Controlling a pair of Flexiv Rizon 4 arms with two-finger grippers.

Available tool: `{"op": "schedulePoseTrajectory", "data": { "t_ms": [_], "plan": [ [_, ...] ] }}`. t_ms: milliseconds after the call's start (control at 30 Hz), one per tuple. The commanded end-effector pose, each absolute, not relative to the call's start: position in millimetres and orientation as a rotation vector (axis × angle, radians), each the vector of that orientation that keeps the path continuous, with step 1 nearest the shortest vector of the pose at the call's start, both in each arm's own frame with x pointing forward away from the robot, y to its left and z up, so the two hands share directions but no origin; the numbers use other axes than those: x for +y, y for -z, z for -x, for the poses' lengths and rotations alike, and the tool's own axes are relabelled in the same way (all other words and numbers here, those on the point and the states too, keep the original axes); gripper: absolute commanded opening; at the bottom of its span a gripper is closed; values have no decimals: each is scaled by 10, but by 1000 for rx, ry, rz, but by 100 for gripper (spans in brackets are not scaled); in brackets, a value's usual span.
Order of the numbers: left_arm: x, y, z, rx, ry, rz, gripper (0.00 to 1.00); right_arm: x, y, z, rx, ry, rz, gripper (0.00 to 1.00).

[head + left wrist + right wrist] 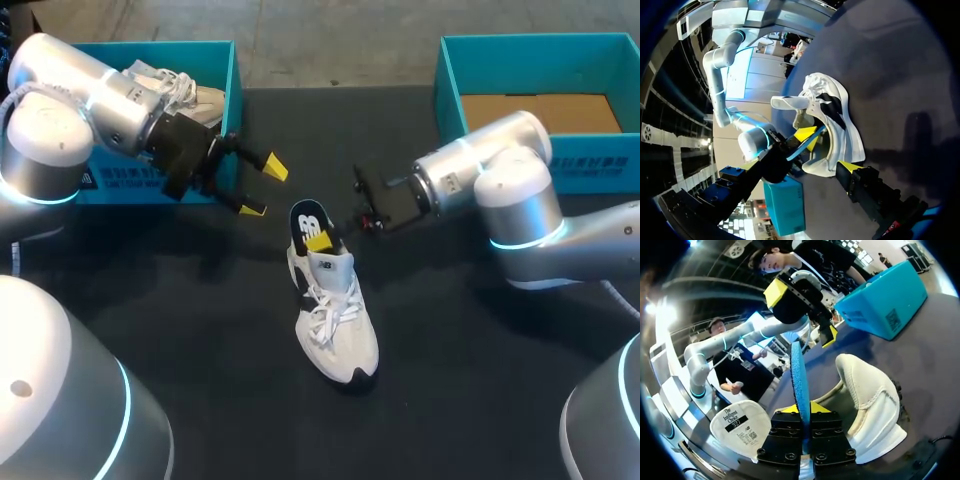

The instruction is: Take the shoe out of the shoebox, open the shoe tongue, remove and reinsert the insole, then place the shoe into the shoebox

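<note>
**Insole pinched upright over the sneaker's heel**

Nearest, on the black table (480, 390): white sneaker (335, 320), resting on its sole, toe toward the robot, laces loose.

Just behind, over the heel opening: insole (308, 222), standing on edge, blue underneath, dark on top. Cannot tell whether its lower end sits inside the shoe.

Right gripper (802, 409): clenches that insole, both yellow tips pressing its lower part from two sides.

Left gripper (262, 187): hangs with fingers spread wide, grasping nothing, touching nothing, near the insole.

Farthest: teal shoebox at left (233, 75), holding a second white shoe (185, 88); teal shoebox at right (447, 75), showing a brown cardboard floor.
</note>
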State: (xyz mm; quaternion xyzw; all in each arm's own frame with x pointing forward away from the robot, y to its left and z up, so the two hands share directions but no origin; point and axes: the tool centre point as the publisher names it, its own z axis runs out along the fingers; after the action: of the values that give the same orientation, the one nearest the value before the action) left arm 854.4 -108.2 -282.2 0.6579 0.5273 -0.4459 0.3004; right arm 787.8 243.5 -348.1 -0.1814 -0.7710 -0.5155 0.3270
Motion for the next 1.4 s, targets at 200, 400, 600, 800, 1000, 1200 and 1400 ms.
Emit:
{"op": "schedulePoseTrajectory", "data": {
  "t_ms": [200,400,600,800,1000,1200,1400],
  "plan": [
    [-1116,2815,-8548,1392,1182,-1755,100,2419,3365,-7930,-2086,1369,478,27],
    [-1125,2815,-8548,1387,1184,-1760,100,2414,3271,-7952,-2119,1380,469,29],
    [-1127,2819,-8533,1388,1182,-1757,100,2402,3252,-8056,-2138,1389,459,30],
    [-1112,2813,-8516,1396,1175,-1753,100,2440,3273,-8182,-2141,1383,429,19],
    [-1100,2810,-8507,1405,1171,-1747,100,2479,3330,-8226,-2115,1372,405,0],
    [-1097,2811,-8503,1408,1171,-1742,100,2448,3383,-8133,-2066,1343,426,0],
    [-1099,2816,-8503,1407,1174,-1740,100,2431,3445,-8000,-2042,1317,458,0]
  ]
}}
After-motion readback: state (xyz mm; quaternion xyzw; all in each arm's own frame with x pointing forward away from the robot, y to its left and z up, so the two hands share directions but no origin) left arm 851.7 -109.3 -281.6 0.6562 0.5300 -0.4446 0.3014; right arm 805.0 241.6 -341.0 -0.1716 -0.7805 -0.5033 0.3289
